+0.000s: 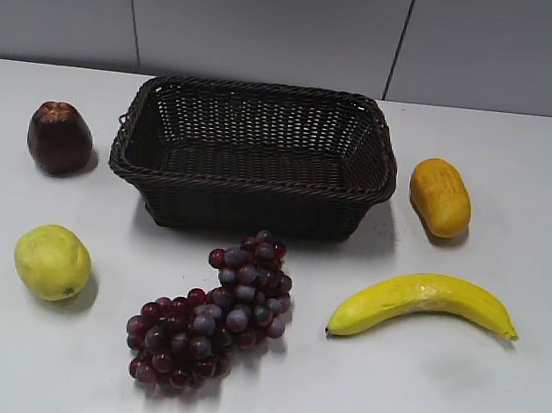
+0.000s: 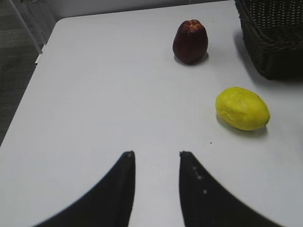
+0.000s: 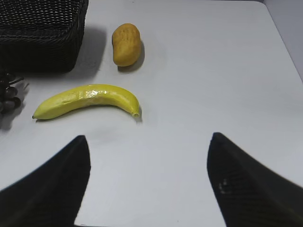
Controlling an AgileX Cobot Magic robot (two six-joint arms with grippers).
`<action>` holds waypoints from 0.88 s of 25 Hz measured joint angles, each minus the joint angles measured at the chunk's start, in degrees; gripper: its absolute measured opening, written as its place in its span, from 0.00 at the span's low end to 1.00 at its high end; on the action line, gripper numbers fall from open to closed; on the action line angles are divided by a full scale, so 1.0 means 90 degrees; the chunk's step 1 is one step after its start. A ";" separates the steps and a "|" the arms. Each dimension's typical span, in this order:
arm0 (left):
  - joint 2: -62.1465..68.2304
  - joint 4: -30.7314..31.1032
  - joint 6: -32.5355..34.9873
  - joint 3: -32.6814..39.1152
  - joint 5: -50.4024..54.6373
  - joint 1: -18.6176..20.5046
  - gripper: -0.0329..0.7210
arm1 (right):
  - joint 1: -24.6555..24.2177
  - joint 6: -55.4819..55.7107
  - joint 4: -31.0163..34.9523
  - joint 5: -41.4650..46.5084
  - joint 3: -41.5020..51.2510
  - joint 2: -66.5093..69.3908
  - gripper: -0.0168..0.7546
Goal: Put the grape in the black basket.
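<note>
The grape (image 1: 210,316), a bunch of dark red and purple grapes, lies on the white table in front of the black basket (image 1: 249,200), a little apart from it. The wicker basket stands at the back middle and looks empty. A few grapes show at the left edge of the right wrist view (image 3: 7,97). The basket's corner shows in the left wrist view (image 2: 272,33) and in the right wrist view (image 3: 42,33). My left gripper (image 2: 156,153) is open and empty above bare table. My right gripper (image 3: 149,137) is wide open and empty. Neither gripper shows in the exterior view.
A dark red apple-like fruit (image 1: 59,138) sits left of the basket, a yellow-green fruit (image 1: 52,262) in front of it. An orange-yellow fruit (image 1: 439,196) sits right of the basket, a banana (image 1: 423,302) in front of it. The table's left edge (image 2: 28,90) shows.
</note>
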 joint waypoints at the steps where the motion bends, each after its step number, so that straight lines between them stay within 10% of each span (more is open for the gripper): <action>1: 0.0000 0.0000 0.0000 0.0000 0.0000 0.0000 0.36 | 0.0000 0.0000 0.0000 0.0000 0.0000 0.0000 0.78; 12: 0.0000 0.0000 0.0000 0.0000 0.0000 0.0000 0.36 | 0.0000 0.0006 0.0150 -0.0130 -0.0049 0.0026 0.78; 22: 0.0000 0.0000 0.0000 0.0000 0.0000 0.0000 0.36 | 0.0000 0.0012 0.0721 -0.3265 -0.0019 0.1540 0.76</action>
